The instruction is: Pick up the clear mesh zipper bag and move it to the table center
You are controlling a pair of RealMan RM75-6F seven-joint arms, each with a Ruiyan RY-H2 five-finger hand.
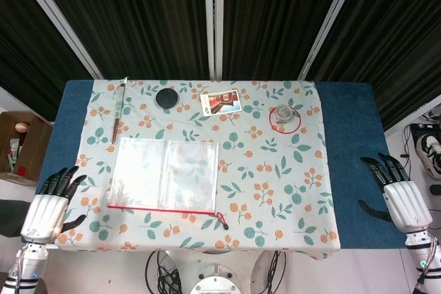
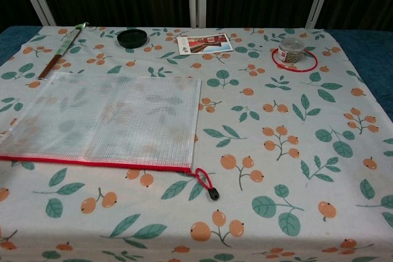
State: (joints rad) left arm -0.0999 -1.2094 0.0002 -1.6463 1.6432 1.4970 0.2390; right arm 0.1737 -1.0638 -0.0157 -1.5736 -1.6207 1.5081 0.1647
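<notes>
The clear mesh zipper bag (image 1: 164,174) (image 2: 107,121) lies flat on the left half of the floral tablecloth, its red zipper edge toward me and a red pull tab (image 1: 222,222) (image 2: 207,184) at its near right corner. My left hand (image 1: 49,204) hovers off the table's near left corner, fingers spread, holding nothing. My right hand (image 1: 401,197) hovers off the near right edge, fingers apart and empty. Neither hand touches the bag. The chest view shows no hands.
Along the far side sit a long thin stick (image 1: 118,110) (image 2: 61,50), a black round lid (image 1: 166,98) (image 2: 133,37), a postcard (image 1: 220,101) (image 2: 205,43), and a small clear jar (image 1: 283,116) (image 2: 291,49) inside a red ring (image 1: 284,120).
</notes>
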